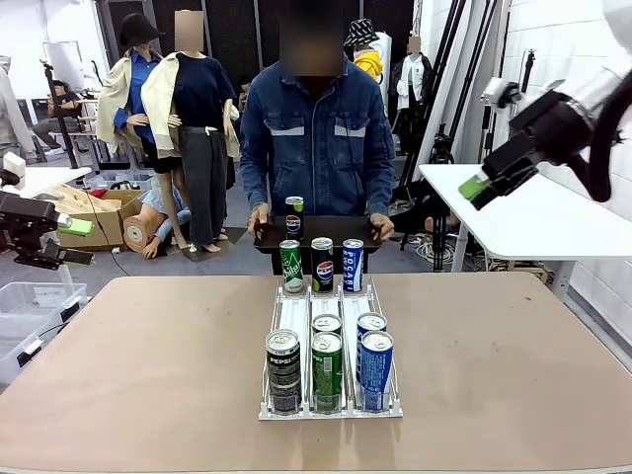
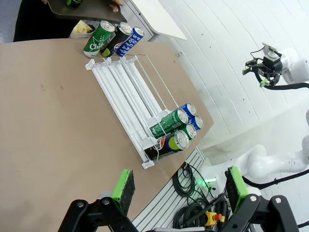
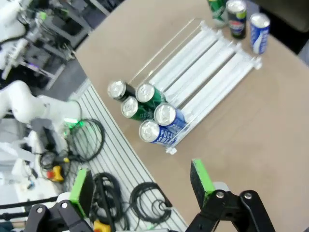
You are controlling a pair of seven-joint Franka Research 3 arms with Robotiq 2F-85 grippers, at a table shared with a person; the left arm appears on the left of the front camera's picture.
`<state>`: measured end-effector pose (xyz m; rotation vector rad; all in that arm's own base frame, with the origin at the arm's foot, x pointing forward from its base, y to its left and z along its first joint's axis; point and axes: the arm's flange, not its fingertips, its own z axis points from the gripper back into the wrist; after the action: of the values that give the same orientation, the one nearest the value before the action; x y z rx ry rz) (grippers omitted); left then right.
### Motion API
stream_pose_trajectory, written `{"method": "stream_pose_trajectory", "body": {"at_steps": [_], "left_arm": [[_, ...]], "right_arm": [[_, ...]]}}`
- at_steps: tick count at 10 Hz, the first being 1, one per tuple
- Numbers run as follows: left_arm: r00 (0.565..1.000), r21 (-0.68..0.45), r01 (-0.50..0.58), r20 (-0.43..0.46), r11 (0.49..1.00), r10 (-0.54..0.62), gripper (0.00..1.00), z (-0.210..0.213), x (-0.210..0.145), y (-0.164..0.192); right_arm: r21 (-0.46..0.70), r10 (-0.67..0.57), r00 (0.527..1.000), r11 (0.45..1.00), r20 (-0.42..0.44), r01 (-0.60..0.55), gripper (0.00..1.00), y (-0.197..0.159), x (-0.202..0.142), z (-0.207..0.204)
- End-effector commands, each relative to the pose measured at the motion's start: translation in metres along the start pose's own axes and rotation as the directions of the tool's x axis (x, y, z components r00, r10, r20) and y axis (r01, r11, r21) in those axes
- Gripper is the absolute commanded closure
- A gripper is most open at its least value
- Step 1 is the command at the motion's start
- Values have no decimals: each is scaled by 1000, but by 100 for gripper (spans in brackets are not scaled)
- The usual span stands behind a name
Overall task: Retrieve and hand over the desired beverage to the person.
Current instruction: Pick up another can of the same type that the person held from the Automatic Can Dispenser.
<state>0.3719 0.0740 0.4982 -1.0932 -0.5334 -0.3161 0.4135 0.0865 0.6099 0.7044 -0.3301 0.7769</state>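
The person [image 1: 318,138] stands at the far side of the table, both hands on a dark tray [image 1: 336,233] that carries one Pepsi can [image 1: 294,214]. A clear wire rack [image 1: 296,314] in the table's middle holds several cans at its near end: a black Pepsi [image 1: 283,369], green cans [image 1: 327,367] and blue cans [image 1: 375,368]. At the rack's far end stand a green can [image 1: 291,267], a Pepsi can [image 1: 323,265] and a blue Pocari can [image 1: 354,265]. My left gripper [image 1: 71,227] [image 2: 179,186] hangs open off the table's left side. My right gripper [image 1: 478,188] [image 3: 141,186] is raised at the right, open and empty.
A white side table [image 1: 533,212] stands under the right arm. A cardboard box [image 1: 94,209] and a clear plastic bin [image 1: 28,304] sit left of the table. Cables [image 3: 145,198] lie on the slatted metal base by the near edge. Bare brown tabletop [image 1: 148,355] flanks the rack.
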Motion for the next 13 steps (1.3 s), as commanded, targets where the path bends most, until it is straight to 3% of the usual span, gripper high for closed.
{"method": "stream_pose_trajectory", "body": {"at_steps": [1,3,8,13], "left_arm": [[1000,5,6,-6,1000,-6,0,3,-2,-1],[1000,5,6,-6,1000,-6,0,3,-2,-1],[1000,5,6,-6,1000,-6,0,3,-2,-1],[1000,5,6,-6,1000,-6,0,3,-2,-1]], "right_arm": [[-51,-12,993,999,-120,6,0,17,24,-19],[-112,-35,980,994,-198,13,0,44,40,-46],[-350,-225,944,927,-242,131,0,89,72,-134],[-452,-283,915,882,-288,130,0,101,90,-200]]}}
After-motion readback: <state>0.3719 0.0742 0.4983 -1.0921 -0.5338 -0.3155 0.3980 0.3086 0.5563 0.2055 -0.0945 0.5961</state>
